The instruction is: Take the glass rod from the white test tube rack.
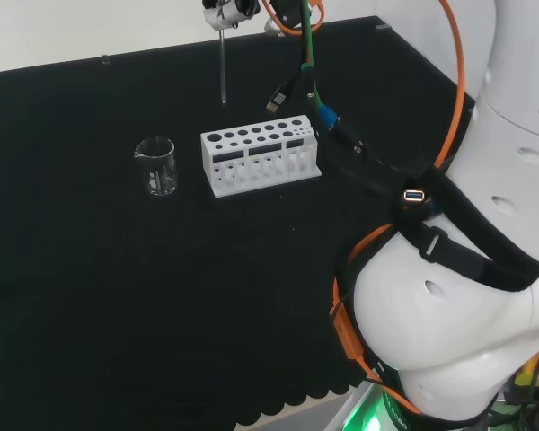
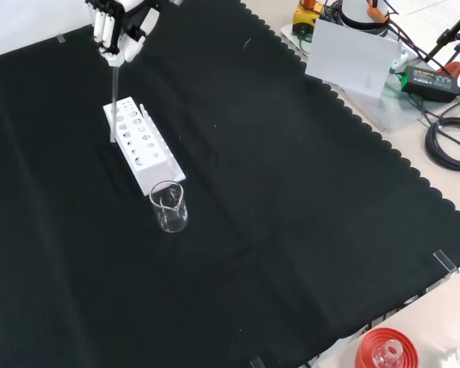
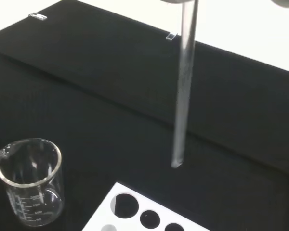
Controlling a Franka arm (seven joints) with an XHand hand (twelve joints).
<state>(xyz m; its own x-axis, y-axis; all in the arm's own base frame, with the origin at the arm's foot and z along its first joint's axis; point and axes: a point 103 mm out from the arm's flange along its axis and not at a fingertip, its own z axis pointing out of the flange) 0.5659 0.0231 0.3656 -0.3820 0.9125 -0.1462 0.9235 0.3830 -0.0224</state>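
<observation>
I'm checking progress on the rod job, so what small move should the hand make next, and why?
Probably carry the rod sideways, away from the rack. The hand holds it upright, and its lower end already hangs clear above the holes, so no more lifting seems needed.

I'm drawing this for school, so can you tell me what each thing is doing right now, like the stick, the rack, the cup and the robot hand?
glass rod: upright, lifted clear of the rack, held at its top end.
hand: fingers curled on the rod's top.
white test tube rack: standing on the cloth, holes that show are empty.
beaker: upright, looks empty, beside the rack.
</observation>
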